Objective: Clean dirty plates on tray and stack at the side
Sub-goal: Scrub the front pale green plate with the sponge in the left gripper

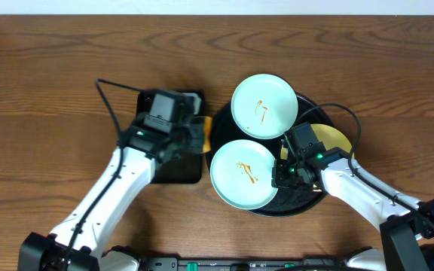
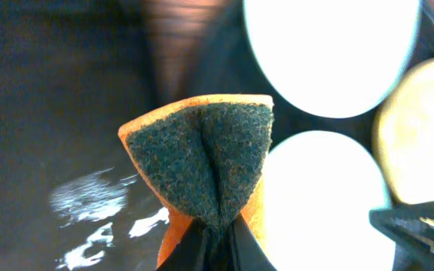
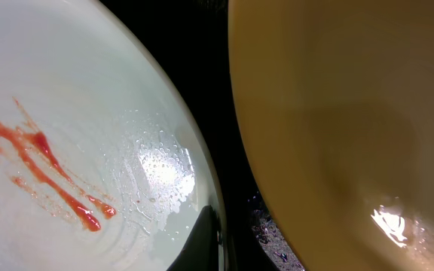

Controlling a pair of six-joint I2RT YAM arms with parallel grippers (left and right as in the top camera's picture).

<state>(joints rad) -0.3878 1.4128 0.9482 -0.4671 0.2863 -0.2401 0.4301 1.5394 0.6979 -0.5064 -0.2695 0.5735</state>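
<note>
The left pincer is clamped narrow on a folded orange sponge with a dark green scouring face, pad outward and ready to rub. It hangs over the small rectangular black tray at mid-worktop, not yet over a plate.

The right pincer is closed at the right rim of the nearer pale bluish-white round plate and seems to nip it, probably to steady it for scrubbing. Red-orange sauce streaks cross its centre.

All three plates lie on the large round glossy black tray, right of centre: a second streaked bluish-white plate toward the far edge, and a pale yellow plate half under the right arm. That arm crowds the sponge's way in from the right.
</note>
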